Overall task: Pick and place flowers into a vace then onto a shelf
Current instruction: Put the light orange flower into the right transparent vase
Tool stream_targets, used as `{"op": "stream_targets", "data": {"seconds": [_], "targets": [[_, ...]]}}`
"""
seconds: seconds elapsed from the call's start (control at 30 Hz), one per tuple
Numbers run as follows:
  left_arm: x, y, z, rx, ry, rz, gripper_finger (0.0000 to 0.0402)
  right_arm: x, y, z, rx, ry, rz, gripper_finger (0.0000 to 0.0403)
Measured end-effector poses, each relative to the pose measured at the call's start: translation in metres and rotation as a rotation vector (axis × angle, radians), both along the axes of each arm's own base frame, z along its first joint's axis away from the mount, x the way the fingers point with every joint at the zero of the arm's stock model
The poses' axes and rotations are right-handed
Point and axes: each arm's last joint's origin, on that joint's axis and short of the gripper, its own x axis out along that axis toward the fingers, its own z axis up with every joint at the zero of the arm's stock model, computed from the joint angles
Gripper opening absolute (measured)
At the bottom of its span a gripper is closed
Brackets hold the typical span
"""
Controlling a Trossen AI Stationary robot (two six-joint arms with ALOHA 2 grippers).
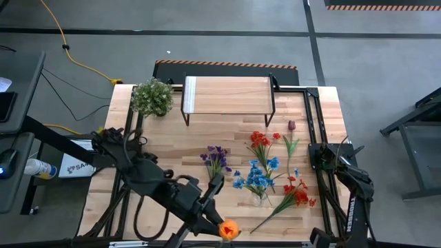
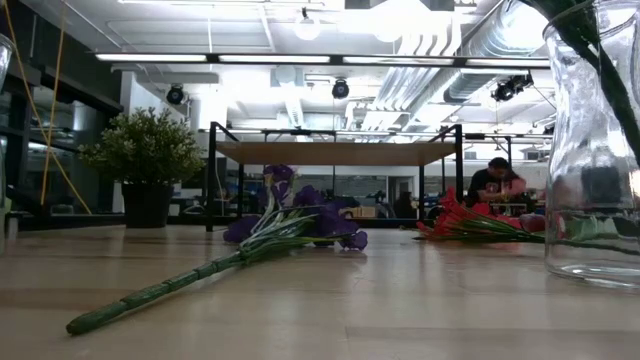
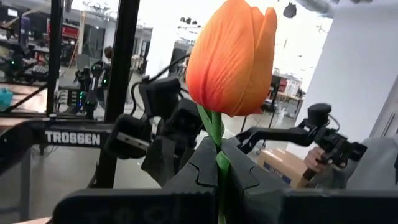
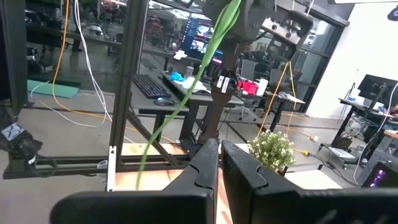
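Note:
An orange tulip [image 3: 233,56] is up in the air near the table's near edge, with my left gripper [image 1: 216,222] shut on it. A glass vase [image 2: 595,150] stands near the table's middle right and holds blue flowers [image 1: 256,178]. Purple flowers [image 2: 290,225], red flowers [image 1: 260,141], a dark red tulip [image 1: 291,127] and another red spray [image 1: 298,196] lie flat on the table. The shelf [image 1: 227,95] stands at the far edge. My right gripper [image 4: 219,155] hovers shut at the table's right side, holding nothing. My left gripper pinches the tulip's green stem [image 3: 217,134] just below the bloom between its two fingers. The fingers point roughly level toward the near right. The bloom stands just beyond the fingertips, and the long stem [image 4: 186,87] hangs slanting below, clear of the table.
A bushy potted plant [image 1: 152,96] stands at the far left beside the shelf. Black frame posts run along the table's left and right sides [image 1: 313,124]. Bare wood lies between the purple flowers and the left edge.

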Motion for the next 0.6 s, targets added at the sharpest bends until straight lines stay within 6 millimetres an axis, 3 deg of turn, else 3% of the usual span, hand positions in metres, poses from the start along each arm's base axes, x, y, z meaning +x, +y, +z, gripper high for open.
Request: {"op": "stream_targets", "data": {"seconds": [0.17, 0.6], "targets": [[0.008, 0.001, -0.004, 0.01, -0.006, 0.017, 0.003, 0.006, -0.003, 0.0, 0.001, 0.0, -0.015, 0.003], [0.022, -0.002, -0.014, 0.035, -0.017, 0.045, 0.003, 0.021, -0.011, 0.0, -0.001, 0.001, -0.051, 0.0144]]}}
